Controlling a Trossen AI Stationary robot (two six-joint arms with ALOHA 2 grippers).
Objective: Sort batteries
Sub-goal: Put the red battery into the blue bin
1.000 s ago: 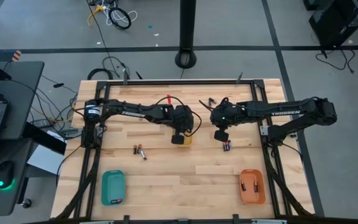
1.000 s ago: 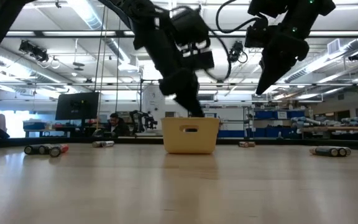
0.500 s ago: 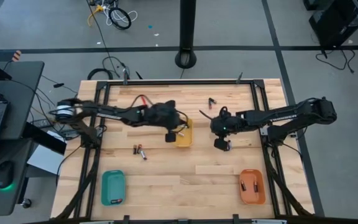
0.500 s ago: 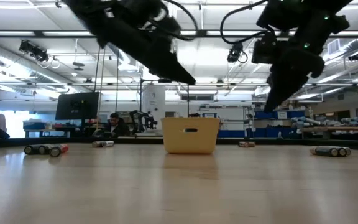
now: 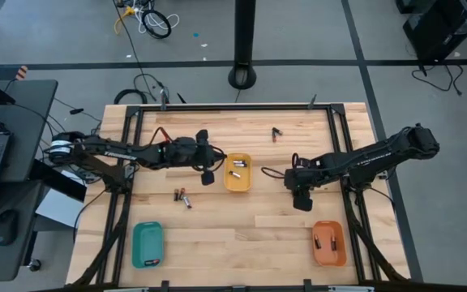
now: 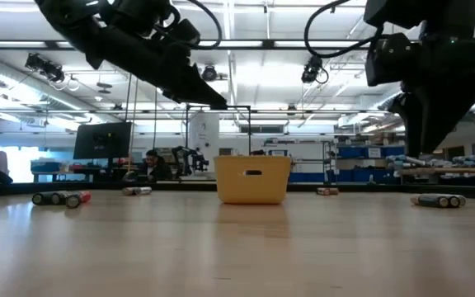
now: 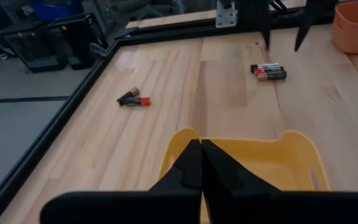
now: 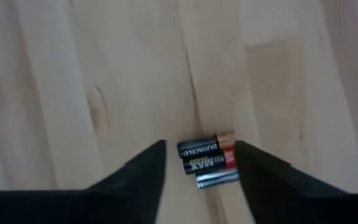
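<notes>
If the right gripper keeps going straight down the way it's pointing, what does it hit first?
Most likely the small cluster of batteries lying on the table: the open right gripper straddles them, one finger either side. How far above them it is remains unclear.

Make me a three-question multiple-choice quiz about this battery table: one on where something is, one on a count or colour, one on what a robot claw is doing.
1. Where does the yellow tray sit?
A. Near the table's middle, between the two arms
B. In the near left corner
C. Off the table

2. How many coloured trays are on the table?
A. One
B. Three
C. Five

3. What is the right end effector doing?
A. Shut on a tray
B. Open above a small cluster of batteries
C. Resting inside the orange tray

Answers:
1 A: the high view shows it mid-table, the left end effector just beside it.
2 B: yellow, teal tray and orange are visible from above.
3 B: the right wrist view shows its fingers spread either side of the batteries on the wood.
</notes>
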